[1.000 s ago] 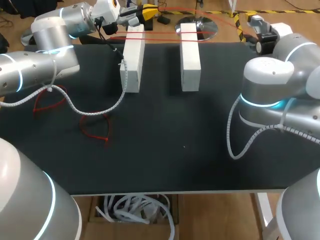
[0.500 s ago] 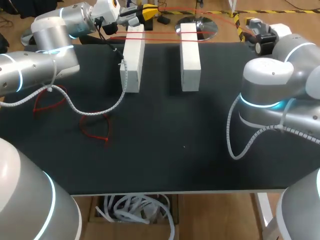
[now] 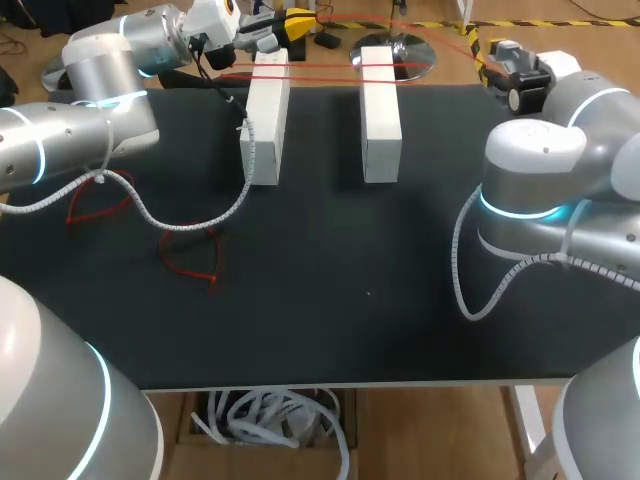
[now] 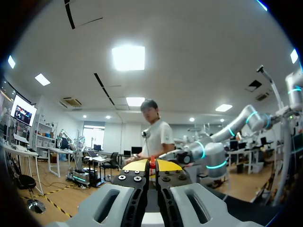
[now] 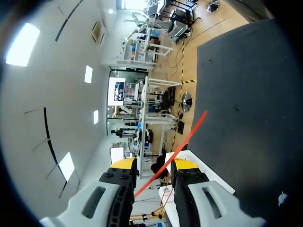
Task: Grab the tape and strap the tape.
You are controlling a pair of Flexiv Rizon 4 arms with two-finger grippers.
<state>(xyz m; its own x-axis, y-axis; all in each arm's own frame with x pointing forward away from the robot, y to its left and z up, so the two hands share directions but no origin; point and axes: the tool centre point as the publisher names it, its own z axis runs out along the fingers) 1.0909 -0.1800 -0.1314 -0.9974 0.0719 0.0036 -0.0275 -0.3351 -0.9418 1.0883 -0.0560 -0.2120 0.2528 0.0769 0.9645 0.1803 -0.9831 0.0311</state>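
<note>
While my left gripper [image 4: 152, 166] pinches the red tape [image 5: 187, 134], my open right gripper [image 5: 155, 164] must close squarely, keeping it taut.

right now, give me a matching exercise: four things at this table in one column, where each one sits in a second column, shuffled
Things:
1 left gripper
2 right gripper
3 taut red tape
4 loose red tape loops

Places:
a lying flat on the black table's left part
b by the table's far right corner
c spanning the far ends of both white blocks
d at the left white block's far end

Pairs: 1-d, 2-b, 3-c, 4-a
</note>
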